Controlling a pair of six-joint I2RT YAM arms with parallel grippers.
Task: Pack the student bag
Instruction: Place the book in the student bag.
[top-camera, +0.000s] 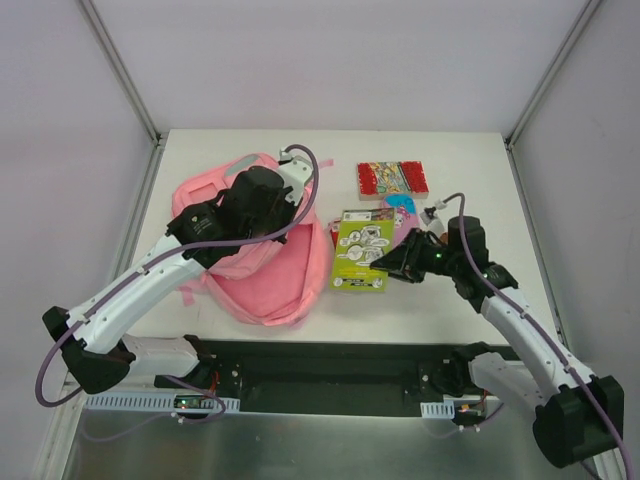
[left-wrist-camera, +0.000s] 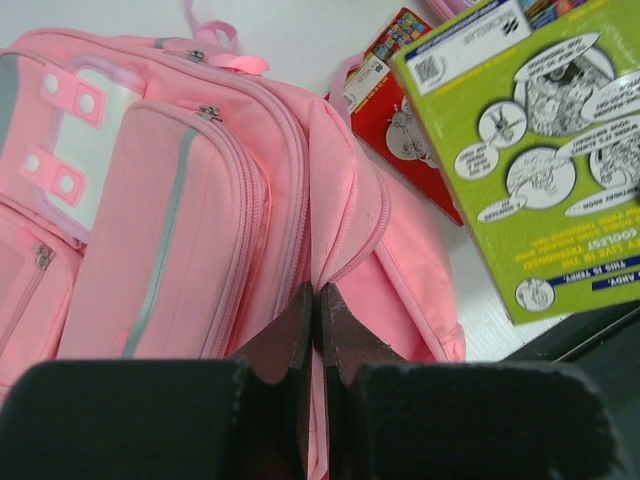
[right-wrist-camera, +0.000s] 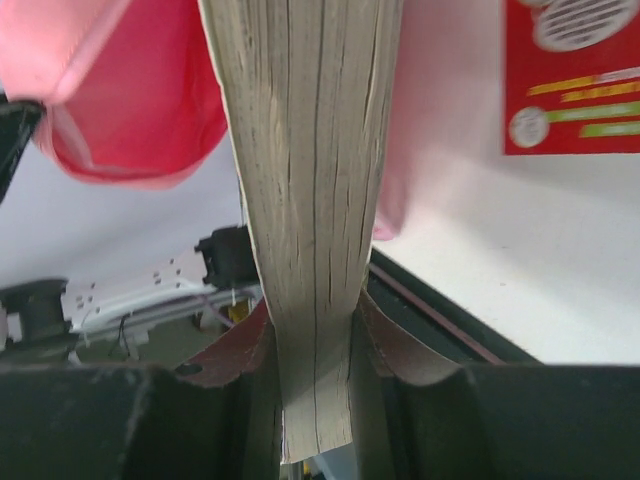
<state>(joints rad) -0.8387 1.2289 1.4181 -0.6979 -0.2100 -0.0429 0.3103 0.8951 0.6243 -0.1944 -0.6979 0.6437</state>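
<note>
Right hand clamped hard on the page block of the green book, cover lifted and tilted ahead of the fingers. Left hand pressed fully together at a zip seam of the student bag, which lies directly under and ahead of it; cannot tell whether a zip tab is pinched. Probably best to spread the bag's mouth with the left hand first. Then steer the book leftward from the right hand, far edge leading, clear of loose fabric. Leave the red book, beyond the right hand on the surface, for later.
</note>
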